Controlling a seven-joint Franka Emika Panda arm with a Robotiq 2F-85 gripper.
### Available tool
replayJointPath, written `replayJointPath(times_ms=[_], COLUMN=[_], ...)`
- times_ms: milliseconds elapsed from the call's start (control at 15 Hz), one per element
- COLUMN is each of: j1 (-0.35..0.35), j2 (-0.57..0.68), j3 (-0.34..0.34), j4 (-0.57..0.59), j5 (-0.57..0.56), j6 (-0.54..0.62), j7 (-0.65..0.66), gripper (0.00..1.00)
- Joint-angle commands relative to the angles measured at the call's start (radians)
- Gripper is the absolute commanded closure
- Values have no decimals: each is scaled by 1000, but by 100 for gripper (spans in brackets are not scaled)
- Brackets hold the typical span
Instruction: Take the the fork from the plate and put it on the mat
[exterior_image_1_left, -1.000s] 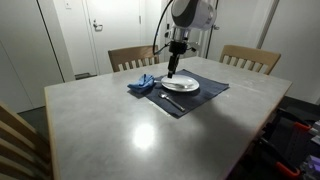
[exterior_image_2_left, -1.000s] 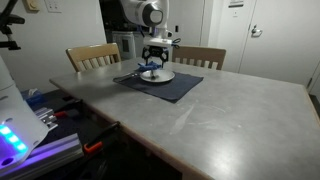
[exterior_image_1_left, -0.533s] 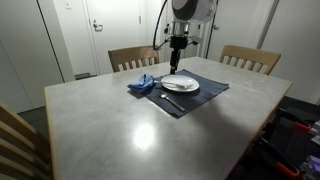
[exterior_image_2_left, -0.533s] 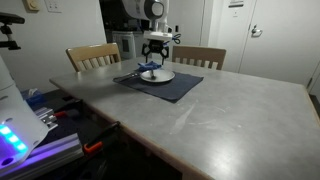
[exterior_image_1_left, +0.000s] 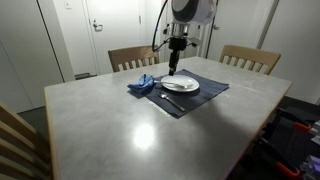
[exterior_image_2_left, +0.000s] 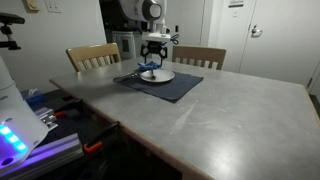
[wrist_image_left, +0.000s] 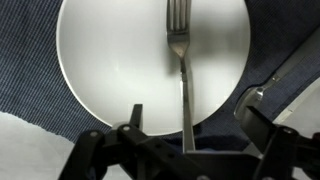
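Ringing the work area in an exterior view are two wooden chairs (exterior_image_1_left: 132, 57) behind the grey surface (exterior_image_1_left: 110, 125) and a crumpled blue cloth (exterior_image_1_left: 142, 83), which lies on the left part of the dark mat (exterior_image_1_left: 205, 98) just beside the white plate (exterior_image_1_left: 180, 85). Nothing stands between the tool (exterior_image_1_left: 173, 69) and the plate.

In the wrist view the tool (wrist_image_left: 192, 105) hangs over the plate's (wrist_image_left: 100, 60) lower edge, its fingers (wrist_image_left: 135, 112) spread wide on either side of the fork (wrist_image_left: 179, 60), gripping nothing and touching nothing. The fork lies on the plate right of centre, tines toward the top of the frame, handle running down past the rim.

Compared with a second ago the tool sits a little higher above the plate; since half a second ago it looks unchanged. The fork has not moved.
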Motion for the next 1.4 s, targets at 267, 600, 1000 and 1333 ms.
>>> replayJointPath(times_ms=[267,600,1000,1333], j1=[25,24,31,26], j2=[20,50,88,79], j3=[-2,6,-6,-25], j4=[-8,-16,-14,-40], j5=[-116,-117,-150,-174], j6=[61,97,109,124], j7=[-17,-19,-6,10], gripper=[0,0,6,41])
